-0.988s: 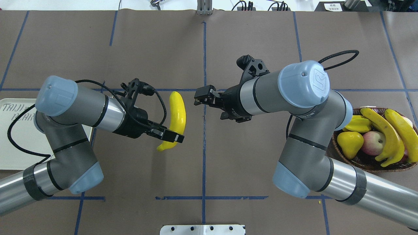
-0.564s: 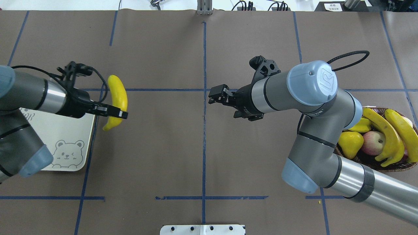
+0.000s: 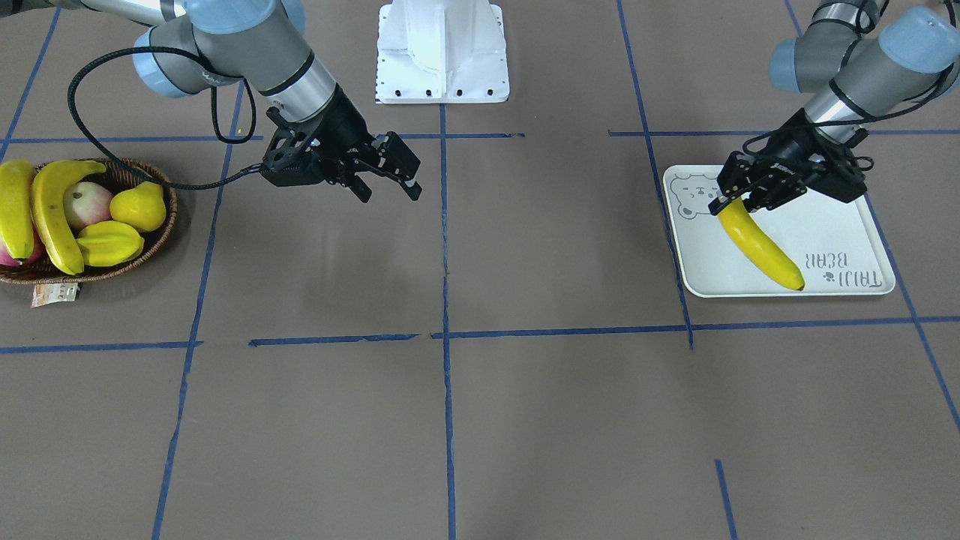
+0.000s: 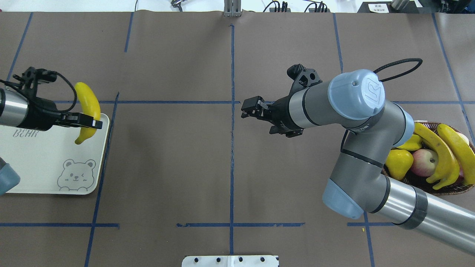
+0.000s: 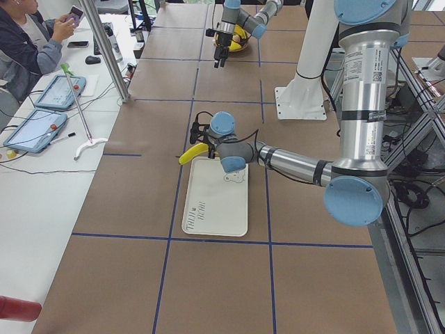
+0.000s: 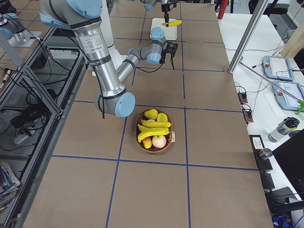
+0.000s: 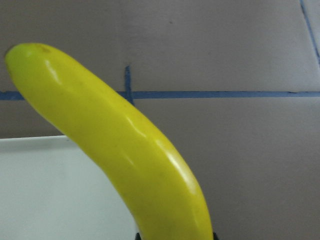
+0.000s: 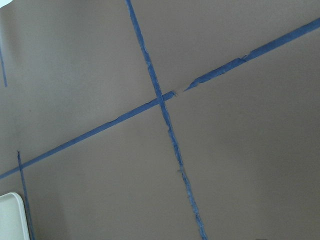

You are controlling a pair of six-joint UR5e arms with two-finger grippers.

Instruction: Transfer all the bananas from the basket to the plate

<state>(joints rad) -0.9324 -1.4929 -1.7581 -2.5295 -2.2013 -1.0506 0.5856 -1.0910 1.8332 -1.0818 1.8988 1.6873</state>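
Note:
My left gripper (image 4: 94, 124) is shut on one end of a long yellow banana (image 4: 87, 105), which hangs over the off-white plate (image 4: 44, 167) near its far right corner. In the front-facing view the left gripper (image 3: 731, 202) grips the banana (image 3: 761, 247), which slopes down over the plate (image 3: 817, 217). The left wrist view is filled by the banana (image 7: 125, 150). My right gripper (image 4: 246, 109) hovers open and empty over mid-table. The wicker basket (image 4: 426, 189) at the far right holds two bananas (image 4: 436, 152), (image 4: 458, 148).
The basket (image 3: 169, 217) also holds a yellow pear (image 3: 139, 206), an apple (image 3: 82, 202) and a starfruit (image 3: 109, 244). The white arm mount (image 3: 442, 52) stands at the robot's side. A person (image 5: 31, 42) sits at a side desk beyond the table.
My left arm has carried the banana leftward from mid-table to over the plate. My right gripper has drawn back slightly to the right and stays open.

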